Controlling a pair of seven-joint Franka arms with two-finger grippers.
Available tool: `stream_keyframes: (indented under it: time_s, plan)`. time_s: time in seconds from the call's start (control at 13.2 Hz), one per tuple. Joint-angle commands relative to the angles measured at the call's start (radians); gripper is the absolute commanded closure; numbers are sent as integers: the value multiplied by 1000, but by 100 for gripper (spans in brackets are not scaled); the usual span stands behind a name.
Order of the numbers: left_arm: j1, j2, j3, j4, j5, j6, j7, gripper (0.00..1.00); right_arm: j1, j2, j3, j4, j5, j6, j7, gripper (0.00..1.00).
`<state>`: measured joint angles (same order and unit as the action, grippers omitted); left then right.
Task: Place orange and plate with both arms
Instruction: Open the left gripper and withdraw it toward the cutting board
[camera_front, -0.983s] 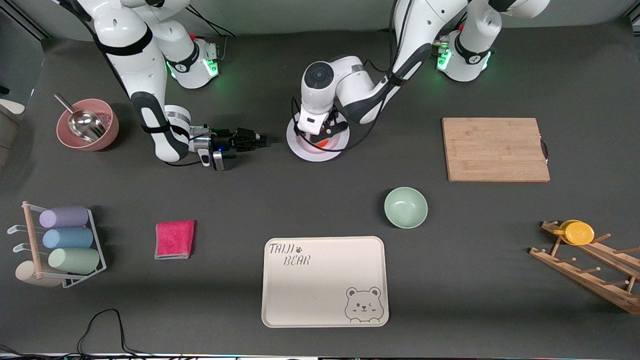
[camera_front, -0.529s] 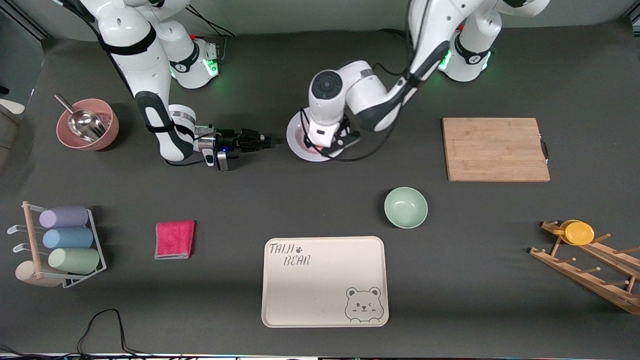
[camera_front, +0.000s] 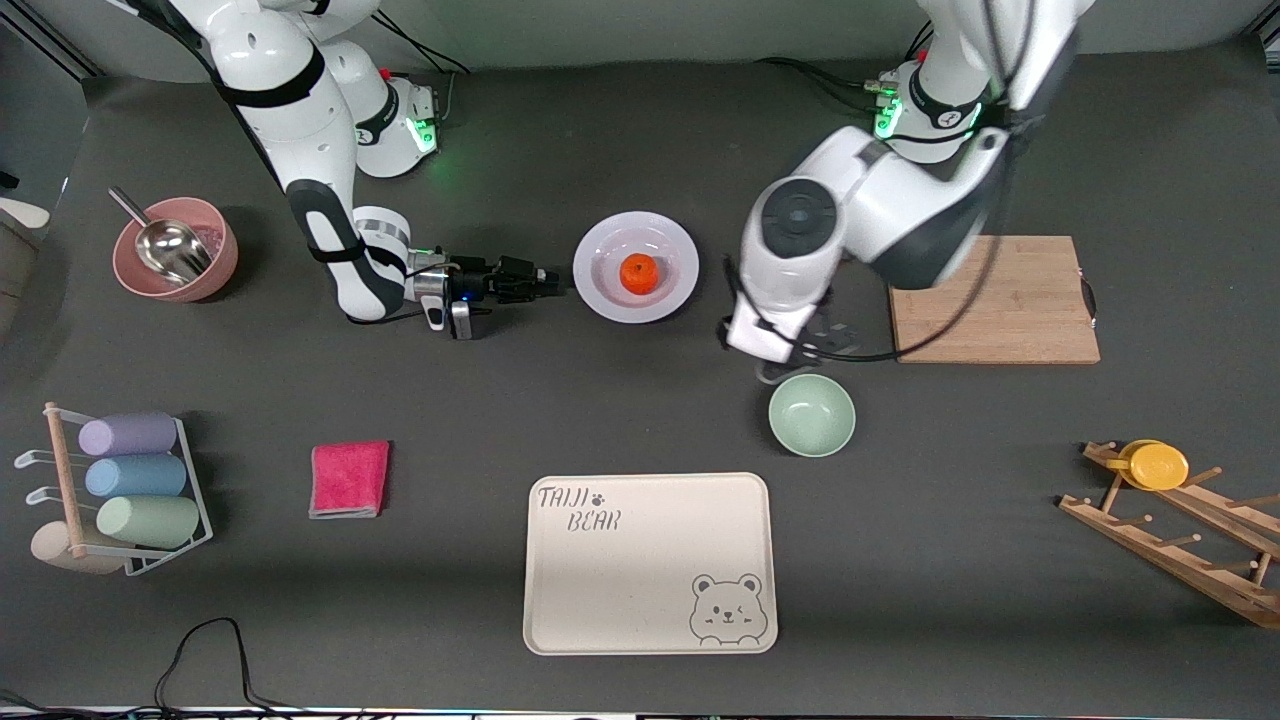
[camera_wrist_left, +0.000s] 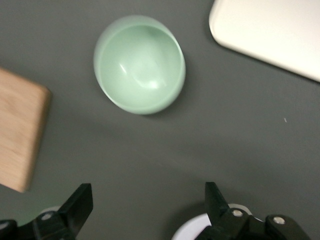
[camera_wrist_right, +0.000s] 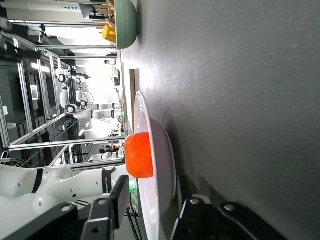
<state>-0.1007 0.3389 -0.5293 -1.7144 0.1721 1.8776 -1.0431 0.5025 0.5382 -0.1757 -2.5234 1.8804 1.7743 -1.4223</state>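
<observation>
**Q:** Quick rundown of the front view, anyone?

**A:** Sure. The orange (camera_front: 639, 273) sits in the middle of the plate (camera_front: 601, 290), and the plate is flat on the desk (camera_front: 500, 400), roughly midway between the two arms' ends. The right claw (camera_front: 556, 283) lies low and sideways just beside the plate's rim on the right arm's side. From up here I honestly can't say if its fingers touch the rim. The left claw (camera_front: 800, 350) hangs over the bare desk between the plate and the mint-green bowl (camera_front: 811, 415), with the wrist body hiding most of it. The wooden cutting board (camera_front: 990, 298) is toward the left arm's end, and the bear tray (camera_front: 650, 563) is nearer the camera than the bowl.

**Q:** Left wrist view?

**A:** The left claw (camera_wrist_left: 147, 212) is wide open with nothing in it. Both fingers (camera_wrist_left: 77, 202) stick up into frame with plain desk (camera_wrist_left: 240, 115) between them. You also get the bowl (camera_wrist_left: 139, 63), a corner of the cutting board (camera_wrist_left: 20, 135), a corner of the tray (camera_wrist_left: 270, 27) and a sliver of the plate (camera_wrist_left: 192, 231).

**Q:** And the right wrist view?

**A:** The right claw (camera_wrist_right: 150, 200) is spread open with a finger (camera_wrist_right: 117, 200) on each side of the plate (camera_wrist_right: 160, 150) rim, not pinched on it as far as I can tell. The orange (camera_wrist_right: 139, 155) rests in the plate's hollow. The bowl (camera_wrist_right: 126, 22) shows farther off.
</observation>
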Motion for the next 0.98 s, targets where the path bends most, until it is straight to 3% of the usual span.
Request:
stream_keyframes:
  time_s: [0.0,0.3,0.68,0.83,0.91]
  plan:
    - [143,-84,-8,4,-66,-80,244,0,7,43,44,31,60,28,-24,54]
    - [312,-106,-3,84,-71,-213,490,0,13,54,84,55,79,60,-29,54]
    - [439,-199,-1,76,-62,-268,676,0,34,57,94,74,80,60,-38,55]
    - [475,-230,15,73,-62,-294,771,0,34,57,97,78,79,60,-38,72]
    - [423,-256,113,72,-63,-304,820,0,34,58,105,80,79,60,-40,76]
